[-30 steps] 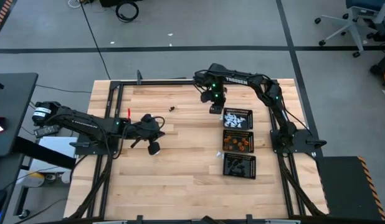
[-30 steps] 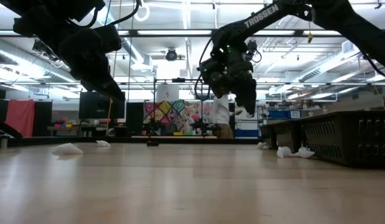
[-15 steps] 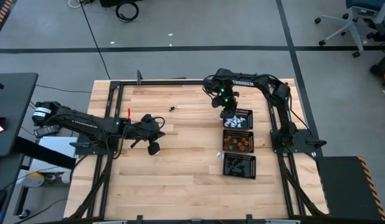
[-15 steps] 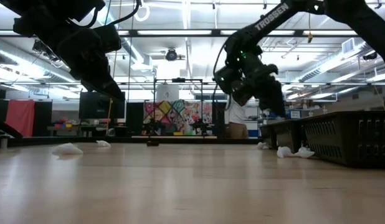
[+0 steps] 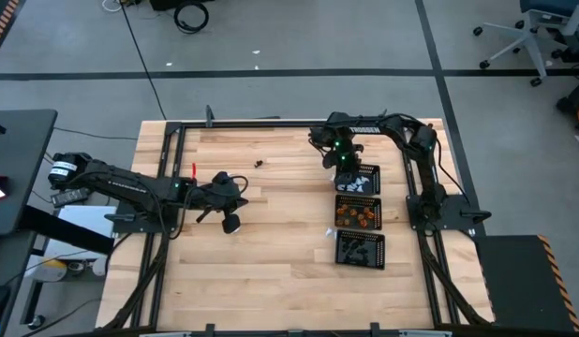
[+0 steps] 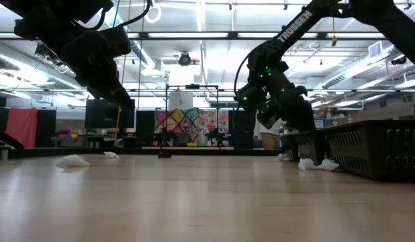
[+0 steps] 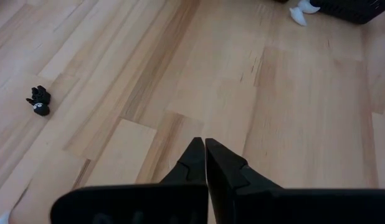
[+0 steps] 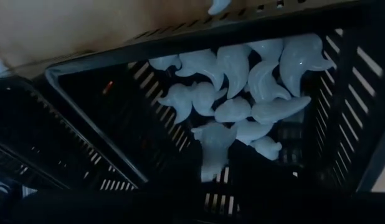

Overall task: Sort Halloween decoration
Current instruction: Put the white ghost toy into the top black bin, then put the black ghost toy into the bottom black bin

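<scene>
Three black mesh trays stand in a row at the table's right: the far one [image 5: 357, 178] holds white trinkets [image 8: 242, 87], the middle one [image 5: 358, 214] orange ones, the near one [image 5: 361, 249] black ones. My right gripper [image 5: 344, 174] hangs over the far tray's left part, pointing steeply down. One white trinket [image 8: 212, 152] shows close before its wrist camera; whether it is held I cannot tell. A black trinket [image 5: 258, 164] lies loose on the wood [image 7: 38, 101]. My left gripper [image 5: 231, 223] hovers shut and empty above the table's left middle [image 7: 205, 149].
A white trinket [image 5: 330, 231] lies on the wood beside the trays' left side [image 7: 298, 14]. The low view shows more white pieces on the table [image 6: 73, 160] [image 6: 315, 163]. A black frame [image 5: 233, 123] rims the table. Bare wood lies between the arms.
My right gripper has gone toward the table's right and near edges and has sunk, from beside the far tray's far left corner to over that tray, tipping more steeply down.
</scene>
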Action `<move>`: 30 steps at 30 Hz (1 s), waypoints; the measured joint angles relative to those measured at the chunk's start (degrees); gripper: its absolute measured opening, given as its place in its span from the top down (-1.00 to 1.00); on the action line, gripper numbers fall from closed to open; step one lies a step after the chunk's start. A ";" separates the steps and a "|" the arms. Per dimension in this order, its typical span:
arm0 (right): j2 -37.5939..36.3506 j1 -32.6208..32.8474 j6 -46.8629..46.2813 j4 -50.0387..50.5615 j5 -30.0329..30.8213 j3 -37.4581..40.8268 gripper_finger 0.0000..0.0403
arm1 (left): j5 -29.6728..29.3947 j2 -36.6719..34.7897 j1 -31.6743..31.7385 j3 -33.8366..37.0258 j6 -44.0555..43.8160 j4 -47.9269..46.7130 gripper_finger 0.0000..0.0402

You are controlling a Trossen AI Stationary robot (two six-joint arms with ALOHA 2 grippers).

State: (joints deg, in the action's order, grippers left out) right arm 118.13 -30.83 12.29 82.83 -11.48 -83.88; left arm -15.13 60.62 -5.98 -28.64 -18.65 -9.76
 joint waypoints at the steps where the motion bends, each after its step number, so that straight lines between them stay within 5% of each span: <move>1: 0.00 0.00 -0.13 0.02 -0.01 0.00 0.53 | 0.02 0.00 0.00 0.00 0.00 0.00 1.00; 8: 0.02 0.00 -0.58 5.20 0.73 -1.47 0.42 | 0.02 0.00 0.00 0.00 0.00 0.00 1.00; 17: -0.28 6.11 -3.71 5.70 10.06 -15.77 0.43 | -0.01 0.00 0.02 0.00 1.68 0.02 1.00; 21: -0.26 8.99 -6.06 0.34 11.19 -20.21 0.43 | -0.78 0.00 0.09 0.00 1.44 0.04 1.00; 30: -0.17 12.63 -14.69 -29.27 -0.34 -19.91 0.38 | -1.89 0.02 2.41 0.00 -2.25 -0.17 0.70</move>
State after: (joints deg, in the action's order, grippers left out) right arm 117.96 -18.20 -2.39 53.55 -11.82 -103.79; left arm -17.02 60.64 -3.56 -28.64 -20.91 -9.93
